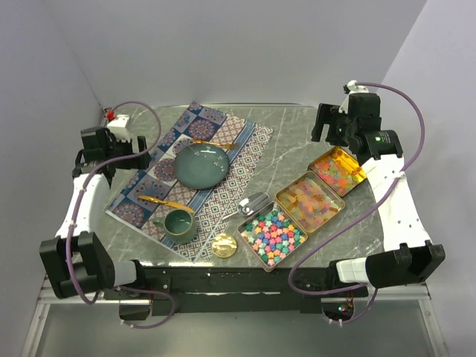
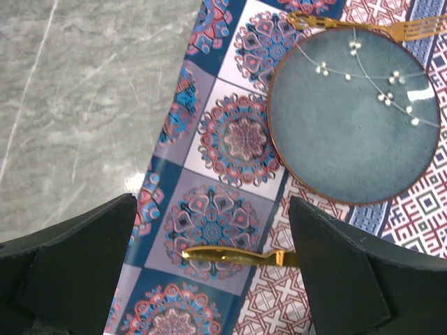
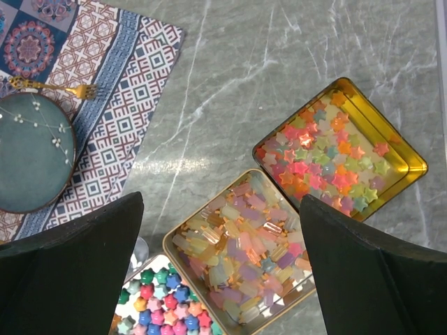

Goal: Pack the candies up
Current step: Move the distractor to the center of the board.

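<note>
Three open tins hold the candies in a diagonal row on the right of the worktop. The sweets are tiny and loose, so a careless pinch would likely scatter them or tip a light tin. They lie directly beneath the right tool, whose fingers are spread wide and empty. The left tool, also spread, hangs well apart over the placemat.
</note>
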You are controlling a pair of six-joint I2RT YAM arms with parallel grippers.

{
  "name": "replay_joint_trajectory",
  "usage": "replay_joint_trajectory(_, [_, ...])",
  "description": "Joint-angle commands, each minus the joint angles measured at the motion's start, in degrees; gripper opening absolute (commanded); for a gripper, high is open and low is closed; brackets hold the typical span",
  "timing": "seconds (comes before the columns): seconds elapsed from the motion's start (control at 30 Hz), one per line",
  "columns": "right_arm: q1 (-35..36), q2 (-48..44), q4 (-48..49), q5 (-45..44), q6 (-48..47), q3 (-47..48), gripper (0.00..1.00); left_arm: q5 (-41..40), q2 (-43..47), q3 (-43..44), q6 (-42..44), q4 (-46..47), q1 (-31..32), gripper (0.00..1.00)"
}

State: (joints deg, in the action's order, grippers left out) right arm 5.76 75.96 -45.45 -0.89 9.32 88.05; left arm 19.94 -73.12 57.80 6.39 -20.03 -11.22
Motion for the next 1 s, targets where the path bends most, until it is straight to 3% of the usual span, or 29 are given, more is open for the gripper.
replay_joint_trajectory(0.0, [0.0,0.1,2.4,0.1,-5.1,2.6,1.0,-0.4,-3.7,6.3,-0.6,-0.6,0.0,0.97])
replay_joint_trajectory(0.17, [0.0,7.2,-0.6,5.3,-8.8,6.2,1.0,-6.7,-13.1,14.2,3.7,-5.5,0.9,0.98])
replay_joint_trajectory(0.33, [0.1,11.3,1.0,7.1,-8.0,8.0,1.0,-5.6,-24.1,24.8,4.9,-8.5,0.9,0.97])
replay_joint_trajectory(0.43, [0.4,12.6,1.5,10.3,-7.7,7.6,1.0,-0.3,-30.5,29.2,8.3,-9.5,0.9,0.86])
replay_joint_trajectory(0.47, [0.4,13.7,1.9,11.5,-6.5,7.0,1.0,0.1,-32.4,30.3,8.3,-10.4,0.8,0.74])
replay_joint_trajectory(0.53, [1.1,14.5,2.0,14.4,-5.5,6.3,1.0,2.2,-36.8,35.2,7.8,-13.0,0.9,0.66])
replay_joint_trajectory(0.83, [4.0,17.0,2.1,13.7,-7.7,4.9,1.0,1.5,-52.4,49.9,7.7,-18.3,2.9,0.7])
replay_joint_trajectory(0.97, [4.0,18.1,1.9,13.7,-8.2,5.7,1.0,0.7,-55.2,53.4,8.8,-18.9,4.4,0.68])
